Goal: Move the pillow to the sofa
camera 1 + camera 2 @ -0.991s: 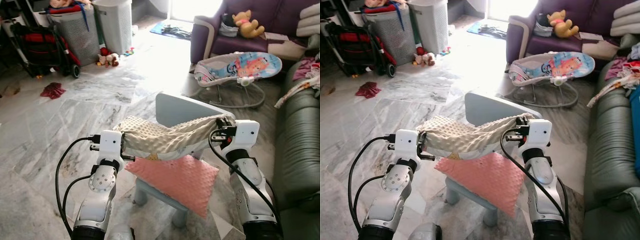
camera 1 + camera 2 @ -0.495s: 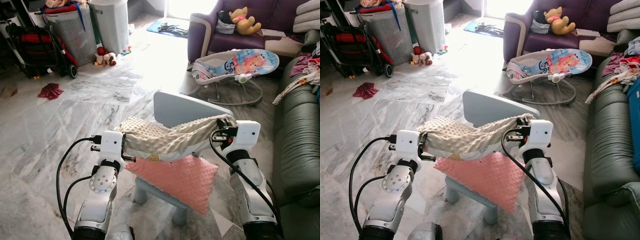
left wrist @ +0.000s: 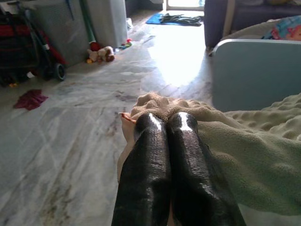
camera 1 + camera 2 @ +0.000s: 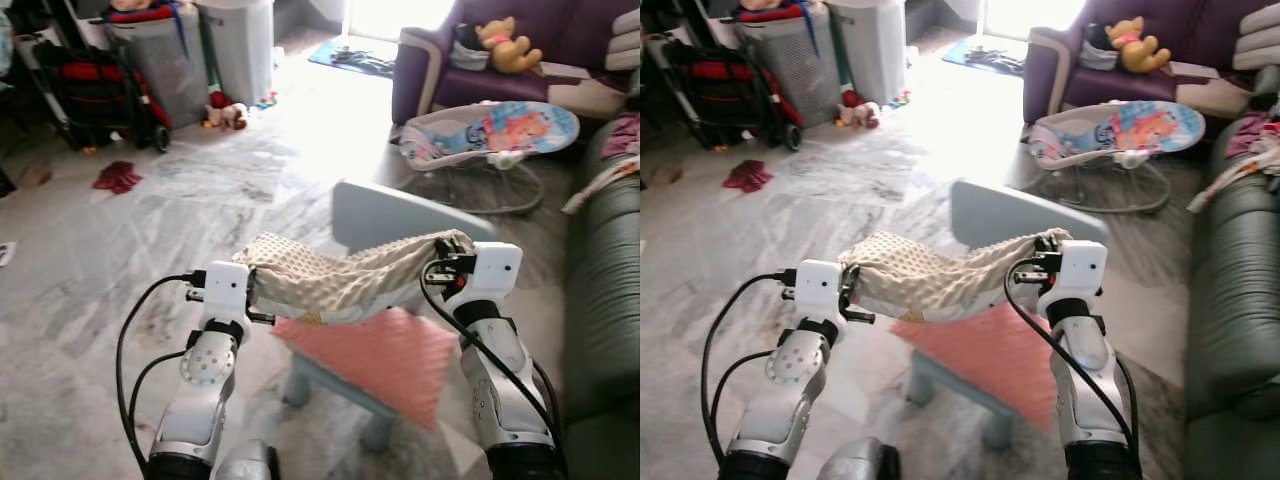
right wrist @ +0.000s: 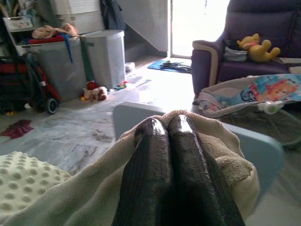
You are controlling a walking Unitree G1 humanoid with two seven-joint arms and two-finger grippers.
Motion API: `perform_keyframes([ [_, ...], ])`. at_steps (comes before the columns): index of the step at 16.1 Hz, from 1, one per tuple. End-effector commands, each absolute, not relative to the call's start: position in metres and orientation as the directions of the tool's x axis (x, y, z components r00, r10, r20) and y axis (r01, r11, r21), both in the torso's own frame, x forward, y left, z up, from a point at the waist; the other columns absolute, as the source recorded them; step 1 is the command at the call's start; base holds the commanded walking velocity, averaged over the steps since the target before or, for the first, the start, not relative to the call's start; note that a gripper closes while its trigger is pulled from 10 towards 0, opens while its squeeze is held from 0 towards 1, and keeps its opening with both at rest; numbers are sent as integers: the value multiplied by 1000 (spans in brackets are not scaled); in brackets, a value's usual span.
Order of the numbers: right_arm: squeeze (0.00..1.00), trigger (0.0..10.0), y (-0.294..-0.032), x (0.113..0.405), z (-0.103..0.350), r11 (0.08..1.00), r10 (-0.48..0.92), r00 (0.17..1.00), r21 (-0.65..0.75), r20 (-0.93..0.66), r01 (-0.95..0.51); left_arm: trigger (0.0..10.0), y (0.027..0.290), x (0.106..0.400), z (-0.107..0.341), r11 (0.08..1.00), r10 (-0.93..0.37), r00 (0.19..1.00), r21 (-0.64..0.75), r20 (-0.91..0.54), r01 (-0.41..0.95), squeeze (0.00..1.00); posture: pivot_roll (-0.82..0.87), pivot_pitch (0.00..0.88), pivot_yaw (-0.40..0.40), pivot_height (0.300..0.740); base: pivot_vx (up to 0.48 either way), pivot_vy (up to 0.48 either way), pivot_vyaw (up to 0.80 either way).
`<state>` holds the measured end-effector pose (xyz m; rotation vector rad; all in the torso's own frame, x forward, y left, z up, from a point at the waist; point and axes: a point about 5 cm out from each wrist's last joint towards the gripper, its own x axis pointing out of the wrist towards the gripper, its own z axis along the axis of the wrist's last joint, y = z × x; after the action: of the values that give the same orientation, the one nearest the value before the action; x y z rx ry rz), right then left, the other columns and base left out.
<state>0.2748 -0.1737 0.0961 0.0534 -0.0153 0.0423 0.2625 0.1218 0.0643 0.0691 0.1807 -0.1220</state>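
Note:
A beige dotted pillow (image 4: 340, 280) hangs stretched between my two grippers at chest height. My left gripper (image 4: 252, 287) is shut on its left end, and the closed fingers (image 3: 149, 141) pinch the bunched fabric. On the right end my right gripper (image 4: 440, 262) is shut too, its fingers (image 5: 183, 141) wrapped in the cloth. The dark green sofa (image 4: 605, 270) runs along the right edge, apart from the pillow.
Just below the held pillow stands a small light blue chair (image 4: 390, 215) with a pink pillow (image 4: 395, 350) on its seat. A baby bouncer (image 4: 500, 125) and purple armchair (image 4: 440, 80) lie ahead. Laundry bins (image 4: 150, 50) and a stroller (image 4: 90, 80) stand far left.
The whole picture has shifted to the right and blurred, so the camera has moved. Both grippers still hold the beige pillow the same way.

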Motion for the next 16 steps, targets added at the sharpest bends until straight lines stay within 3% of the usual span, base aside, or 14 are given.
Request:
perform_keyframes([
  [1,0,10000,-173,279,102,997,33,999,65,37,-35,10000,117,266,70,987,-142,978,59,-153,152,0,-19,0,-7,740,0,480,0],
  [16,0,10000,-174,280,100,998,21,999,58,26,-23,10000,110,266,69,980,-180,972,57,-154,190,0,-27,0,-7,740,0,480,0],
])
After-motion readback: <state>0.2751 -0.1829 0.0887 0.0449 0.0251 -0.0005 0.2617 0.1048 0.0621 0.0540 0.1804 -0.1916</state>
